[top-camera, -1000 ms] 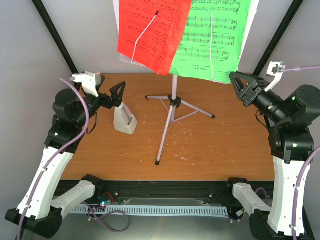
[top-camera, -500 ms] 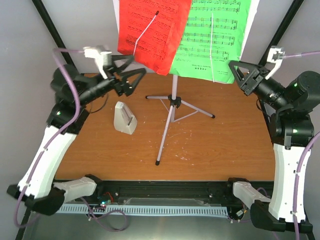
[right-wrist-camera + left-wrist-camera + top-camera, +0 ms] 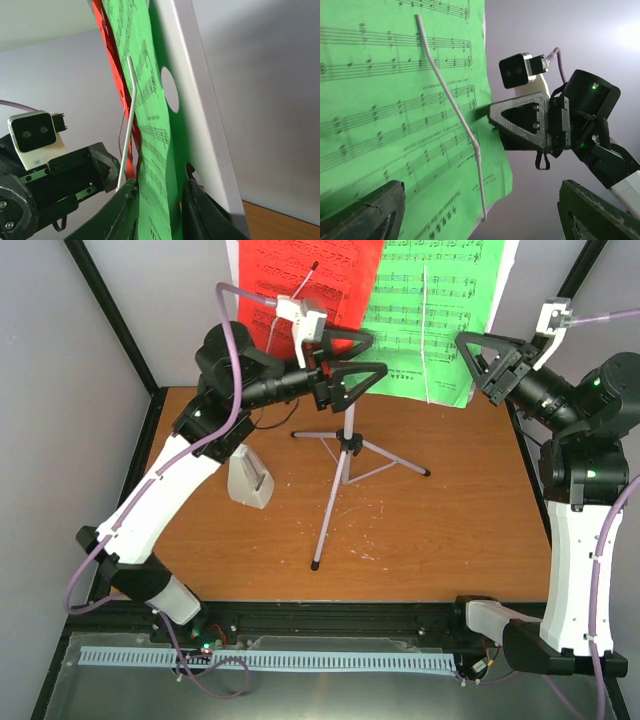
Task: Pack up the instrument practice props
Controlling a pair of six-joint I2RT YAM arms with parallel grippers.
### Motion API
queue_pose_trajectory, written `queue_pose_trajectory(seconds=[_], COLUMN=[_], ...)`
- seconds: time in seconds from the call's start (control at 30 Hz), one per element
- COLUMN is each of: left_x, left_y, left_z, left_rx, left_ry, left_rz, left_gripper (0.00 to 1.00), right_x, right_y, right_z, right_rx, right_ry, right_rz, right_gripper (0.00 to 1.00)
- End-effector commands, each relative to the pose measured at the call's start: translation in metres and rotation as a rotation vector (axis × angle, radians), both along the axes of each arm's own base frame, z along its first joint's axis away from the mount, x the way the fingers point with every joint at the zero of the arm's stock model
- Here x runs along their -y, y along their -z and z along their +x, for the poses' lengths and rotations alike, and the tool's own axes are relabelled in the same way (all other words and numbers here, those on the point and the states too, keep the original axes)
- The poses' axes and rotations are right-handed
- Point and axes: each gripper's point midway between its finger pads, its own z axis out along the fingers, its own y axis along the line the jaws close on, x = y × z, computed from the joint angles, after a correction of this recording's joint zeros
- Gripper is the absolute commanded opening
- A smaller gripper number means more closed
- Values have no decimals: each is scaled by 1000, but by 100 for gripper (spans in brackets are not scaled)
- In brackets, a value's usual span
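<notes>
**Top external.** Music stand (image 3: 346, 455) at rear centre of the table, its thin silver tripod spread on 3 legs. The white board up top carries 2 sheets: red page (image 3: 345, 270) on the left, green page (image 3: 445, 310) on the right, each crossed by a thin wire retainer (image 3: 426, 335). Metronome (image 3: 248, 480) upright left of the tripod, just beside the left forearm and well apart from both grippers.

Left arm reaches up and across to the right. The left gripper (image 3: 377, 353) sits in front of the pages' lower edges, above the mast, with jaws spread wide and nothing in them. Right arm stands tall and its wrist is turned left. The right gripper (image 3: 466, 365) is at the green page's lower right corner.

Brown wooden table (image 3: 450, 530), scuffed white. Grey walls, black frame posts (image 3: 112, 325), slotted cable duct (image 3: 270, 658) along the near edge.

**Left wrist.** Green page fills the left half, staves tilted, with the bent retainer lying over it. The left fingers (image 3: 370, 212) show at both bottom corners, far apart and free. Beyond them, 1 black finger of the right gripper meets the page's right edge. Grey wall behind.

**Right wrist.** Pages seen almost edge-on. The green page runs down between the 2 right fingers (image 3: 125, 215), with the holed white board just behind it and the red page beyond. The fingers stand close on either side of the sheet, but I cannot tell whether they pinch it. The left gripper is at lower left.
</notes>
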Motion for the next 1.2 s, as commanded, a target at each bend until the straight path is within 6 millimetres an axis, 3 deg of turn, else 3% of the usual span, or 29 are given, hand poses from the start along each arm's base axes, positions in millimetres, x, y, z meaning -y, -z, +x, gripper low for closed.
queue_pose_trajectory(seconds=[0.0, 0.13, 0.43, 0.83, 0.97, 1.17], left_x=[21, 36, 57, 69, 71, 71], left_y=[-22, -28, -30, -35, -36, -36], left_z=[-12, -5, -3, -2, -4, -3], left_rx=[24, 10, 26, 63, 81, 100], left_ry=[71, 93, 144, 191, 209, 196], left_rz=[-43, -53, -69, -116, -128, -128], left_gripper=[84, 82, 69, 49, 37, 7], right_x=[-9, -14, -17, -18, -17, -14], right_y=[-15, -16, -14, -16, -16, -13], right_z=[0, 9, 21, 20, 20, 22], right_rx=[46, 47, 53, 66, 70, 64], right_ry=[-25, -31, 8, 11, 26, 49], right_rz=[-4, -12, -35, -42, -46, -54], right_gripper=[26, 24, 3, 3, 3, 3])
